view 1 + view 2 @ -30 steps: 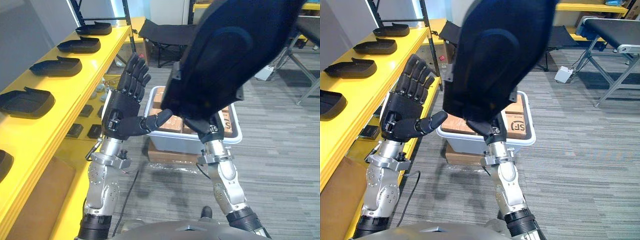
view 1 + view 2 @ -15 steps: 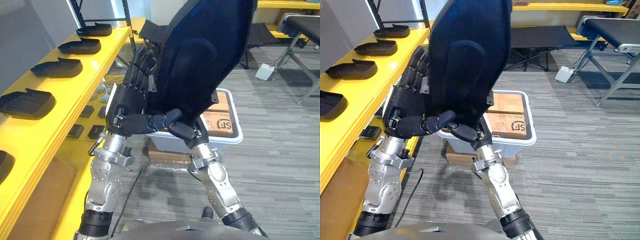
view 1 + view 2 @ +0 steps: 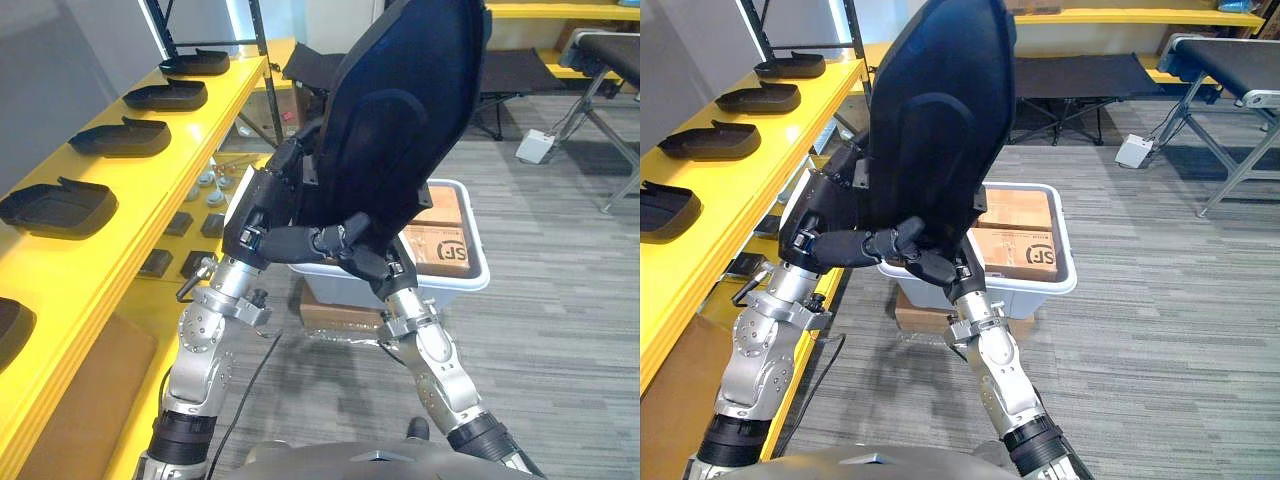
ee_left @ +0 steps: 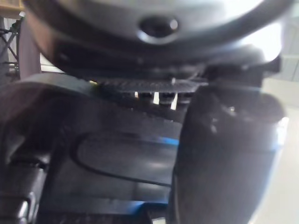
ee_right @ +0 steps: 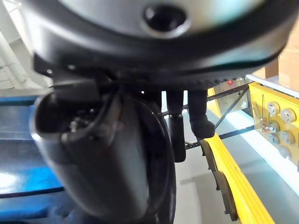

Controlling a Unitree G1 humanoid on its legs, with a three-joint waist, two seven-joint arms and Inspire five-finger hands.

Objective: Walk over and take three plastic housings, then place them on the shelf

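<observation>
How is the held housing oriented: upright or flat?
Upright: the housing stands on end, its lower edge in the right hand, the left hand against its side.

Yellow shelf (image 3: 160,180), black housings (image 3: 125,137) lying in a row along it

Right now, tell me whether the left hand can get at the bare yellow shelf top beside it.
Probably yes: the yellow shelf runs close along that side, with nothing between it and the left hand. But that hand is up against the black plastic housing that the right hand grips.
</observation>
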